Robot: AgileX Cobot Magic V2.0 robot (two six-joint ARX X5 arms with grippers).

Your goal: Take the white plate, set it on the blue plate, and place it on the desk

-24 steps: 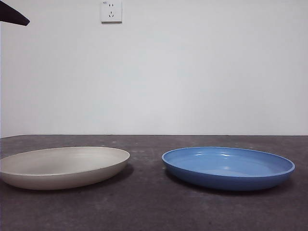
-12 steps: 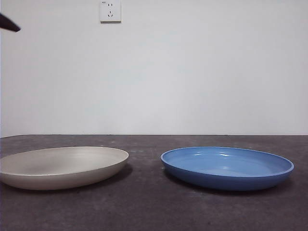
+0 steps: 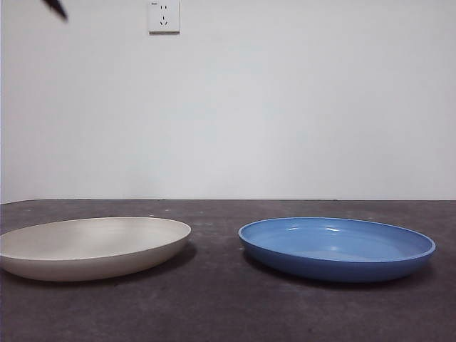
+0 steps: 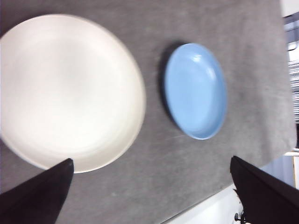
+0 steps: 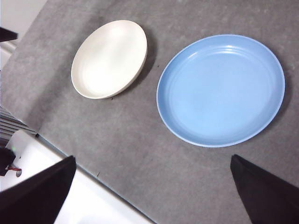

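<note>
The white plate (image 3: 92, 246) lies flat on the desk (image 3: 214, 306) at the left. The blue plate (image 3: 336, 248) lies flat at the right, a gap apart from it. My left gripper (image 4: 151, 161) is open and empty, high above the desk, with the white plate (image 4: 65, 88) close below it and the blue plate (image 4: 196, 91) farther off. My right gripper (image 5: 153, 157) is open and empty, high above the blue plate (image 5: 219, 91), with the white plate (image 5: 110, 58) beyond. In the front view only a black arm tip (image 3: 55, 7) shows at the top left corner.
A white wall with a power socket (image 3: 164, 16) stands behind the desk. The desk's near edge (image 5: 93, 186) shows in the right wrist view, and it also shows in the left wrist view (image 4: 201, 210).
The black arm tip at the top left of the front view has moved up and shrunk to a small sliver. Both plates have stayed where they were.
</note>
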